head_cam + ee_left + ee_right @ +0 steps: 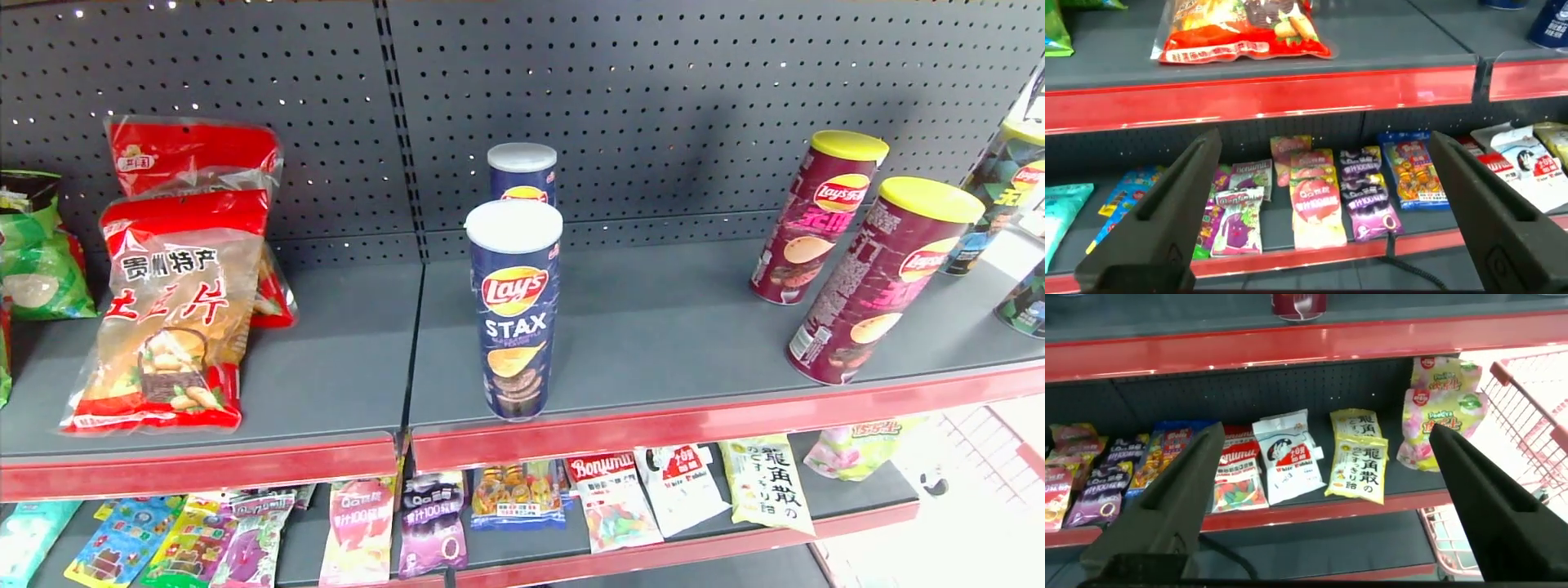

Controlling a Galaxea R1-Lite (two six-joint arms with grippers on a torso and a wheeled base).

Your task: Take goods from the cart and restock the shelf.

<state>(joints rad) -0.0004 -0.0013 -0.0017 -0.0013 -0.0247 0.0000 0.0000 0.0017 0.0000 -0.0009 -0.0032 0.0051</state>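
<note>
The shelf carries a blue chip can, which stands upright at the front edge of the upper board, just right of the seam between the two boards. A second blue can stands straight behind it, near the perforated back wall. Well to the right of the blue chip can stand two maroon cans with yellow lids, one farther back and one nearer the front edge. Well to its left, red potato-chip bags lean one behind the other.

Below the blue chip can lies the lower shelf, lined with flat candy packets. The left hand hangs before that lower shelf, below and to the left of the blue chip can. Its fingers are spread wide with nothing between them, and pink and purple packets lie beyond. The right hand hangs below and to the right of the blue chip can, also spread wide and empty. It faces white and yellow packets. The red wire cart stands farther right still, past the end of the lower shelf
</note>
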